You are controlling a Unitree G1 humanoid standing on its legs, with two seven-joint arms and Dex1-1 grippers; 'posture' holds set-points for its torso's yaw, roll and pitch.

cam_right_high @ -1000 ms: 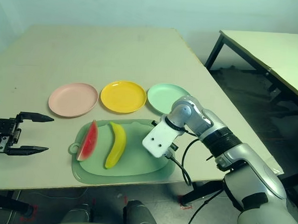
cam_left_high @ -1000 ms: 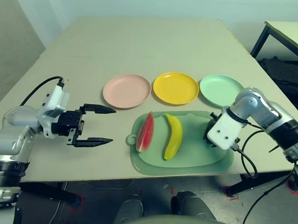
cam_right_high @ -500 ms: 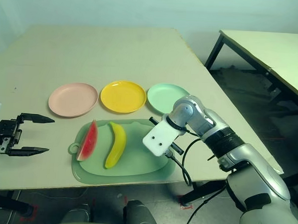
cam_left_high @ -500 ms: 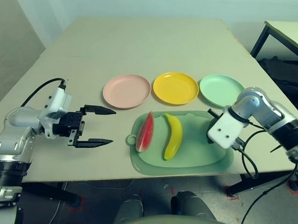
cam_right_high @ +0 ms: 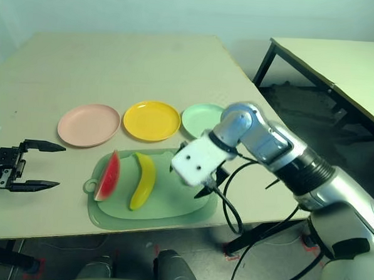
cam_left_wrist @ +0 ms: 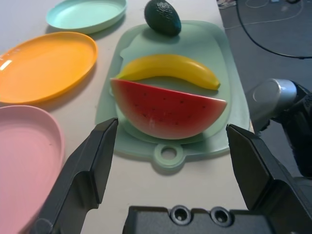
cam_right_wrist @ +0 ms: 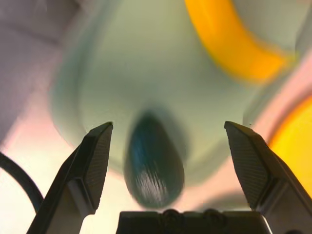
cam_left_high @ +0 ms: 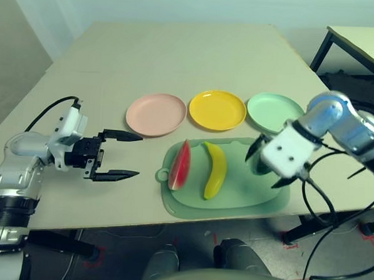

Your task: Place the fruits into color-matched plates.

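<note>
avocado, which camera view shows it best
The left wrist view: the avocado lies whole and sharp at the far end of the green mat, beyond the banana. The right wrist view has it closer but smeared, between the open right pincer fingers. In both eye views the right pincer covers nearly all of it.

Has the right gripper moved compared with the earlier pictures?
Yes. The right gripper has lifted off the mat and opened, leaving the avocado lying there.
</note>
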